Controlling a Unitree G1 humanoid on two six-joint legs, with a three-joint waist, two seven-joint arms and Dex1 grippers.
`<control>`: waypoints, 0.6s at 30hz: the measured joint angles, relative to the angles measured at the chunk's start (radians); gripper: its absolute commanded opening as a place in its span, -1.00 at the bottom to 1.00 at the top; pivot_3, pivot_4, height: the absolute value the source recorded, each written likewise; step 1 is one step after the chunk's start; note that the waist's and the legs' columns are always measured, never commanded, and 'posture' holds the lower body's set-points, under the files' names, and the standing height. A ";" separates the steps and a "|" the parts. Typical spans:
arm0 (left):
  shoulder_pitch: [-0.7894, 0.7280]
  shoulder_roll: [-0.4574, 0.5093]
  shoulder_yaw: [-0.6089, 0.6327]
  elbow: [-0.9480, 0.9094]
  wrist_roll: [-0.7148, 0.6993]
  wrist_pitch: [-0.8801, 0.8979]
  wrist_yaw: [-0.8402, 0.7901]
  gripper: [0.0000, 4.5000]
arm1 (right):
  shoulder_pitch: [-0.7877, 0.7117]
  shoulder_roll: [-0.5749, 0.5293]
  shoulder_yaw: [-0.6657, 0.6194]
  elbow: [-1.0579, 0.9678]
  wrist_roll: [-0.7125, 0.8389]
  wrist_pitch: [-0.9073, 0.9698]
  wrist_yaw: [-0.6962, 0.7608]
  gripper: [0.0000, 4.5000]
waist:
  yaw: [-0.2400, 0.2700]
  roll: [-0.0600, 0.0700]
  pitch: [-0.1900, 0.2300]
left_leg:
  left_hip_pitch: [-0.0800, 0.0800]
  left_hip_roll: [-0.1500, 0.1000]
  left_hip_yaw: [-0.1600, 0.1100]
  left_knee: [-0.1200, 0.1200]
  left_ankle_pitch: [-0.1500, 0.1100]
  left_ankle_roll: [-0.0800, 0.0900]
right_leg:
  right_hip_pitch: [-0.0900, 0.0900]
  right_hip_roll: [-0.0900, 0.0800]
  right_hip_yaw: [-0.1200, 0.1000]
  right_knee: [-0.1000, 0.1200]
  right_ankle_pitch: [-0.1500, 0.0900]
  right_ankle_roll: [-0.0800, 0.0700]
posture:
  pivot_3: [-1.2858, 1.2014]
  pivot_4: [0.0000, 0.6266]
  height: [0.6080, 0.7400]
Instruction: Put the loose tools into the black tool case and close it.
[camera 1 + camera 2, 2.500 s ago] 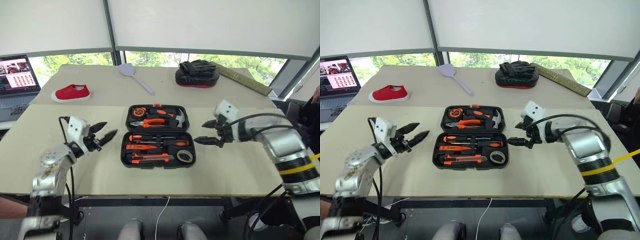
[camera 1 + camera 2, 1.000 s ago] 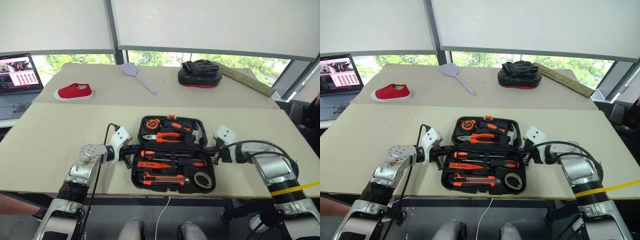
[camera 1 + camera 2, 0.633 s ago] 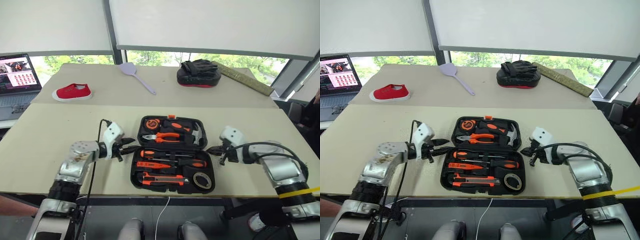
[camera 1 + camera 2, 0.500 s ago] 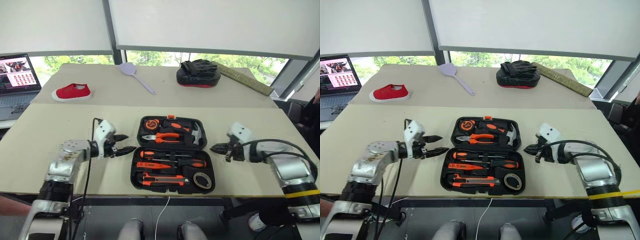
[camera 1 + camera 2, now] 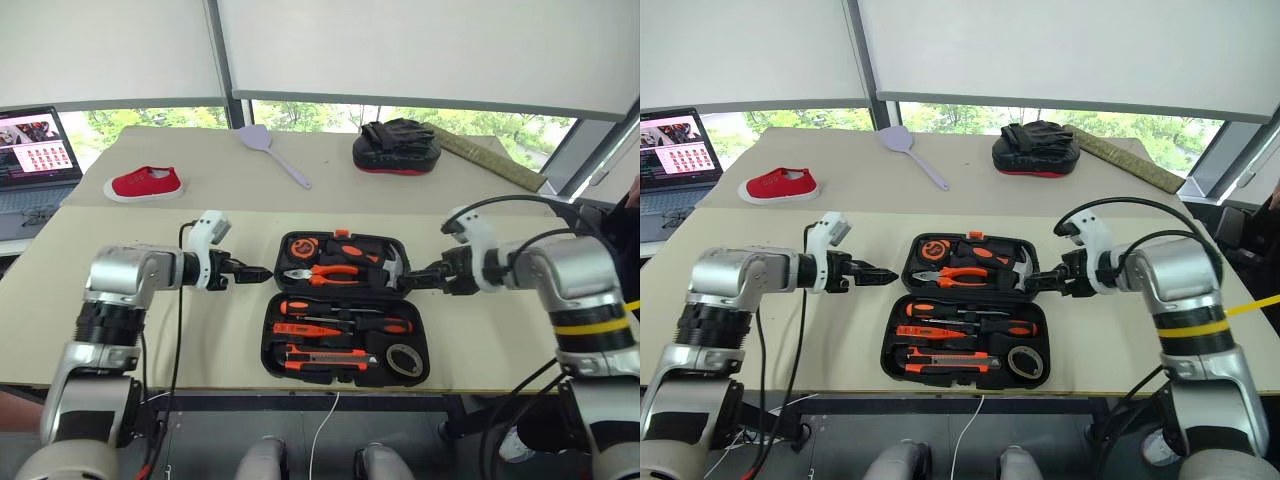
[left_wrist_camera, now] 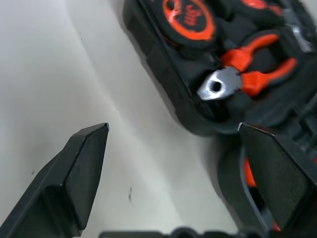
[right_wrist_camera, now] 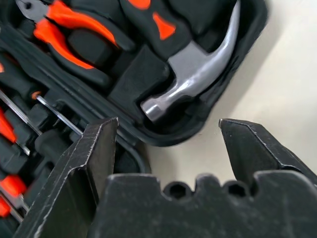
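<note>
A: Gripper status?
B: Left gripper (image 5: 262, 272) spread wide, empty, just off the left side of the black tool case (image 5: 345, 322). Right gripper (image 5: 405, 283) also parted wide, empty, at the case's right side by the hammer (image 7: 194, 74).

A: Case?
B: Lying open flat near the table's (image 5: 120, 300) front edge, middle. Screwdrivers (image 5: 340, 308), utility knife (image 5: 325, 353) and tape roll (image 5: 404, 359) sit in the near half.

A: Elsewhere?
B: Red shoe (image 5: 146, 183), lilac spatula (image 5: 270, 152), black mitt (image 5: 395, 145) along the far edge; laptop (image 5: 38, 148) off the left.
</note>
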 measured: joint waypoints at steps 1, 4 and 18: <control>-0.013 -0.017 -0.005 0.022 0.012 -0.002 0.016 1.00 | -0.019 0.011 0.003 0.045 -0.006 -0.001 -0.018 0.72 | 0.000 0.000 0.000 | -0.001 0.000 0.000 0.000 0.000 0.000 | -0.001 0.000 0.000 0.000 0.000 0.000 | 0.03 -0.52 1.00; -0.037 -0.036 -0.025 0.058 0.028 -0.007 0.039 1.00 | -0.066 0.032 0.005 0.124 -0.022 -0.014 -0.053 0.72 | -0.002 0.000 0.000 | -0.003 0.000 0.000 0.000 0.000 0.000 | -0.002 0.000 0.000 0.000 0.000 0.000 | 0.03 -0.52 1.00; -0.073 -0.145 0.019 0.166 0.026 -0.080 0.112 -0.20 | -0.124 0.079 0.015 0.298 -0.035 -0.089 -0.075 -1.00 | -0.007 0.000 0.000 | 0.001 -0.001 -0.001 0.001 0.000 0.000 | 0.002 -0.001 -0.001 0.001 0.001 0.001 | 0.03 -0.52 1.00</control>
